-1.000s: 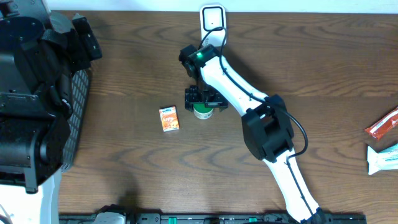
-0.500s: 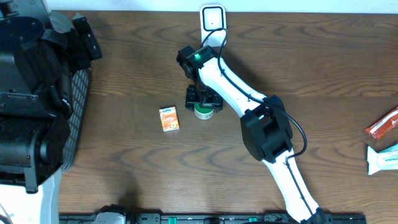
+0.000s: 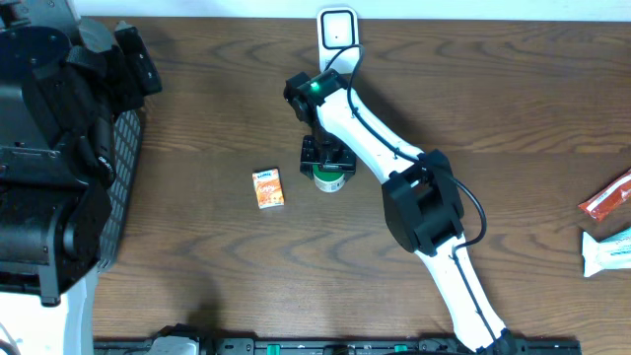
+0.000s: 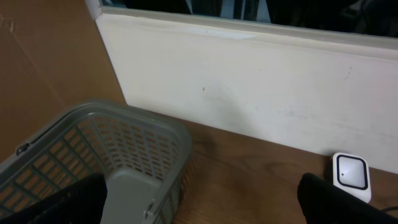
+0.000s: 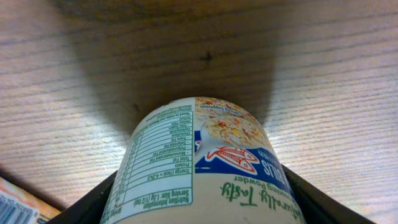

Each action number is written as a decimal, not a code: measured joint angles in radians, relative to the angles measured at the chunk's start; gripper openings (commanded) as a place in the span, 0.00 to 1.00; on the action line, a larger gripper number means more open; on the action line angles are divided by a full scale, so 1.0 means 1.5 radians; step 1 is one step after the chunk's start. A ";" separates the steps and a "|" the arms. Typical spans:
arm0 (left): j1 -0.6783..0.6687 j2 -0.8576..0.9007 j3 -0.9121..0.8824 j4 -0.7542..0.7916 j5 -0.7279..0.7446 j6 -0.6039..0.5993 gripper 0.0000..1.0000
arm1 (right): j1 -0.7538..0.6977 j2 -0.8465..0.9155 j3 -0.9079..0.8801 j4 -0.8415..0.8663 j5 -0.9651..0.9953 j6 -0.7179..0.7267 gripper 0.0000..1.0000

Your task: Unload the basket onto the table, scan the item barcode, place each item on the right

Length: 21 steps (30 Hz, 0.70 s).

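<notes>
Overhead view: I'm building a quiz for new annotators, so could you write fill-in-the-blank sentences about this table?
The right gripper is set around a can whose lid is ___.
In the overhead view, the small orange box lies to the ___ of the can.
The scanner at the table's edge is ___ in colour.
Missing words: green; left; white.

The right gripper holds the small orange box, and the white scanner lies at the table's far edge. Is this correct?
Not quite. The right gripper holds the seasoning jar, as the right wrist view shows; the orange box lies apart on the table. The scanner part is correct.
</notes>
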 measured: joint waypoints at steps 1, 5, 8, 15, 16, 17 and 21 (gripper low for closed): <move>0.000 0.000 0.000 0.000 0.000 0.000 0.98 | -0.003 0.005 0.011 -0.016 -0.003 -0.006 0.48; 0.000 0.000 0.000 0.000 0.000 0.000 0.98 | -0.017 0.009 0.054 -0.064 -0.027 -0.035 0.50; 0.000 0.000 0.000 0.000 0.000 0.000 0.98 | -0.025 0.009 0.092 -0.105 -0.042 -0.050 0.50; 0.000 0.000 0.000 0.000 0.000 0.000 0.98 | -0.032 0.009 0.125 -0.105 -0.052 -0.045 0.52; 0.000 0.000 0.000 0.000 0.000 0.000 0.98 | -0.032 0.009 0.125 -0.085 -0.047 -0.038 0.53; 0.000 0.000 0.000 0.000 0.000 0.000 0.98 | -0.031 0.009 0.125 -0.070 -0.040 -0.031 0.54; 0.000 0.000 0.000 0.000 0.000 0.000 0.98 | -0.026 0.009 0.124 -0.022 0.012 0.051 0.55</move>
